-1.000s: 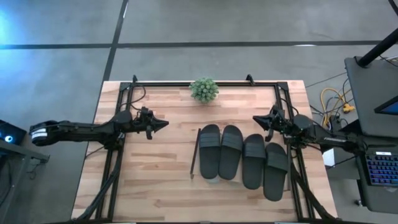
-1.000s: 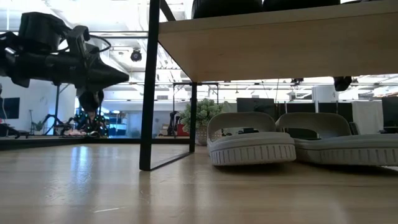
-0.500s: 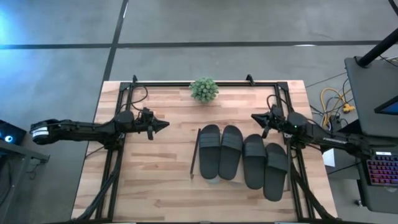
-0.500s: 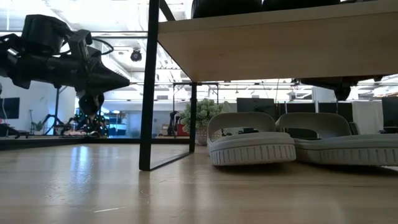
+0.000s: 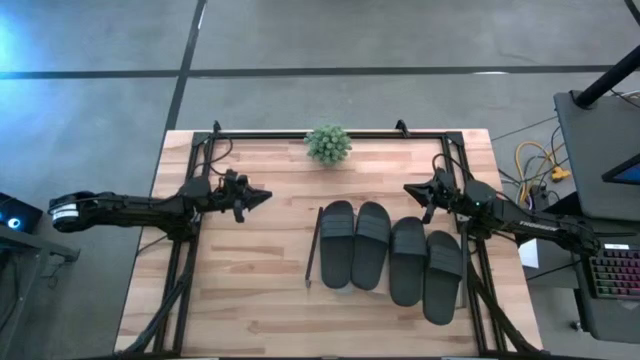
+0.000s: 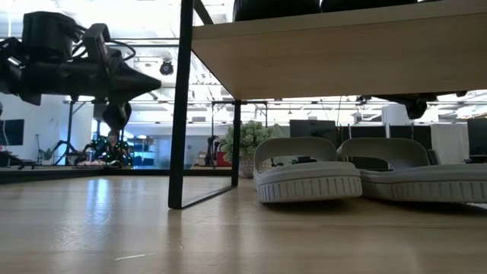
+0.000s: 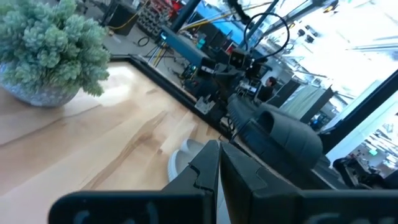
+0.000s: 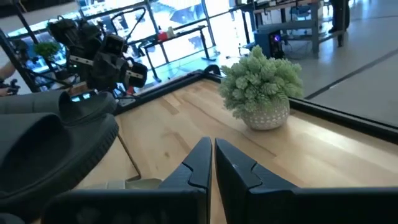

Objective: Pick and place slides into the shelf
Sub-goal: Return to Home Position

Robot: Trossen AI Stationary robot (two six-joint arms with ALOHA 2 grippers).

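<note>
Four black slides lie side by side on top of the shelf (image 5: 311,245): two (image 5: 353,243) toward its left, two (image 5: 425,265) toward its right. In the low view two light grey slides (image 6: 307,173) (image 6: 417,173) rest by their soles on the table under the shelf's wood board (image 6: 342,53). My left gripper (image 5: 264,194) hovers shut above the table, left of the shelf. My right gripper (image 5: 408,188) hovers shut just beyond the far ends of the right-hand black slides. Both wrist views show the fingers together (image 7: 217,167) (image 8: 211,158).
A small potted plant (image 5: 328,143) stands at the middle of the table's far edge. A black tube frame (image 5: 300,134) runs along the far edge and down both sides. Bare wood (image 5: 250,270) lies between the left frame rail and the shelf.
My left gripper has risen a little while staying left of the shelf and shut. The slides and the shelf have kept their places.
</note>
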